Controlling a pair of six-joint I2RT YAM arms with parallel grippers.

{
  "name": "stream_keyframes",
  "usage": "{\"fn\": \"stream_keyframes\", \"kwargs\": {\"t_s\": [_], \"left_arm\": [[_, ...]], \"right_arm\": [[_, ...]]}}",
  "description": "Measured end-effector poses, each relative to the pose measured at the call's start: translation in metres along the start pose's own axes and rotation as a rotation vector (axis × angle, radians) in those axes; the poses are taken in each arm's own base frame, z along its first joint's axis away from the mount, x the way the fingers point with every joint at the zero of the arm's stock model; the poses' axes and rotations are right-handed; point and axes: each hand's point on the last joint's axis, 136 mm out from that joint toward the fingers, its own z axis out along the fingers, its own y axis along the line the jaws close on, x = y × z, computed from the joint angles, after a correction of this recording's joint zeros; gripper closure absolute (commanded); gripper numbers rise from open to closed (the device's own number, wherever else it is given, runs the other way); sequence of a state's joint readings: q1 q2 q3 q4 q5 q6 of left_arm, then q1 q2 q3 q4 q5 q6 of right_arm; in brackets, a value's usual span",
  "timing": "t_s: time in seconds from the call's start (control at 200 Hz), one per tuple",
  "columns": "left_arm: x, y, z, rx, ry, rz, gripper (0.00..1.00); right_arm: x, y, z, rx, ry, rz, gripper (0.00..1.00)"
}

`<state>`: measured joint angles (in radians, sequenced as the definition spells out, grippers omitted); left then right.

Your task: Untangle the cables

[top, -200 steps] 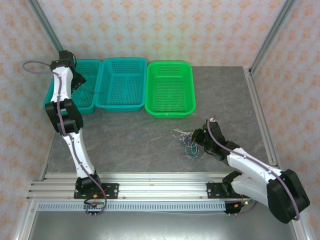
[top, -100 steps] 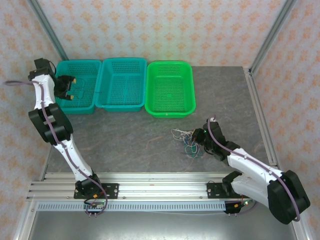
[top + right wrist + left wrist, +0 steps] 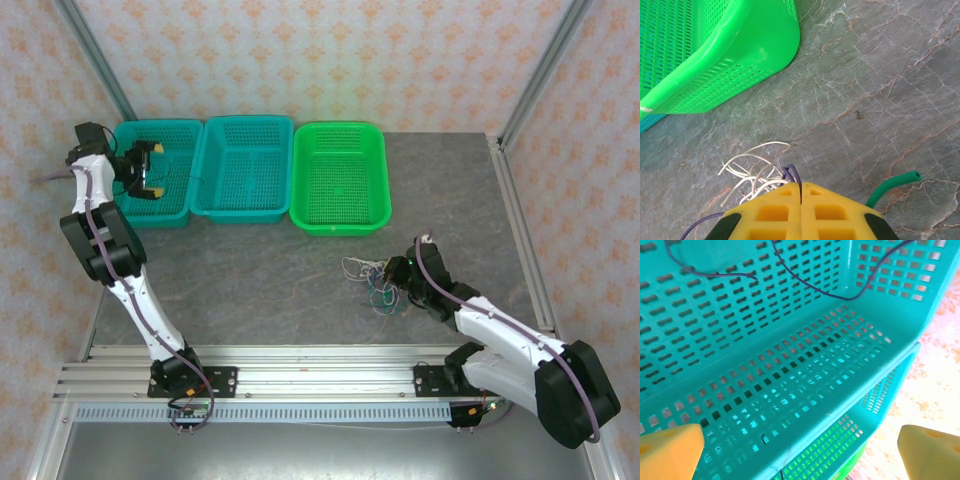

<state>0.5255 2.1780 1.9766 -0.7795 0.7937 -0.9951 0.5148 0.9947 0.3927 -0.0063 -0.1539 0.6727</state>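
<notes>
A tangle of thin cables lies on the grey table in front of the green basket. My right gripper sits at its right edge, shut on a purple cable loop. White cables spread to the left of the fingers, and a green cable curves away on the right. My left gripper hangs open over the left teal basket, with nothing between its yellow fingers. A dark thin cable lies loose on that basket's floor.
Three baskets stand in a row at the back: the left teal basket, a middle teal one and a green one. Aluminium frame posts rise at both back corners. Bare grey table stretches to the right of the tangle.
My left arm turned its wrist over the left teal basket and its gripper opened wide. The dark cable now lies free in the basket. The right arm has not moved.
</notes>
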Motion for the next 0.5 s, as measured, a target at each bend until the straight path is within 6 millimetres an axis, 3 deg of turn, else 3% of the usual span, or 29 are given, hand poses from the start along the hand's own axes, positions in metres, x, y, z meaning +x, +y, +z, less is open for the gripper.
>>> {"fn": "stream_keyframes", "kwargs": {"t_s": [0.13, 0.235, 0.295, 0.315, 0.365, 0.405, 0.455, 0.475, 0.5], "left_arm": [[0.002, -0.022, -0.014, -0.024, -0.066, 0.162, 0.00], [0.007, -0.051, -0.034, -0.045, -0.163, 0.351, 0.01], [0.019, -0.066, -0.038, -0.015, -0.158, 0.426, 0.19], [0.024, -0.070, -0.037, -0.005, -0.146, 0.457, 0.30], [0.036, -0.075, -0.034, 0.011, -0.115, 0.506, 0.73], [0.041, -0.075, -0.031, 0.006, -0.100, 0.541, 0.88], [0.045, -0.075, -0.029, -0.013, -0.092, 0.581, 0.86], [0.047, -0.075, -0.028, -0.021, -0.092, 0.595, 0.78], [0.048, -0.074, -0.028, -0.028, -0.092, 0.616, 0.62]], "right_arm": [[0.000, 0.000, 0.000, 0.001, 0.000, 0.005, 0.98], [0.000, 0.000, 0.000, 0.001, 0.000, 0.007, 0.98], [0.000, 0.000, 0.000, 0.001, 0.000, 0.008, 0.98], [0.000, 0.000, 0.000, 0.001, 0.000, 0.008, 0.98], [0.000, 0.000, 0.000, 0.000, -0.001, 0.008, 0.98], [0.000, 0.000, 0.000, -0.002, -0.002, 0.008, 0.98], [-0.001, 0.001, -0.001, -0.005, -0.005, 0.008, 0.98], [-0.001, 0.001, -0.002, -0.006, -0.006, 0.008, 0.98], [-0.002, 0.002, -0.002, -0.008, -0.008, 0.008, 0.98]]}}
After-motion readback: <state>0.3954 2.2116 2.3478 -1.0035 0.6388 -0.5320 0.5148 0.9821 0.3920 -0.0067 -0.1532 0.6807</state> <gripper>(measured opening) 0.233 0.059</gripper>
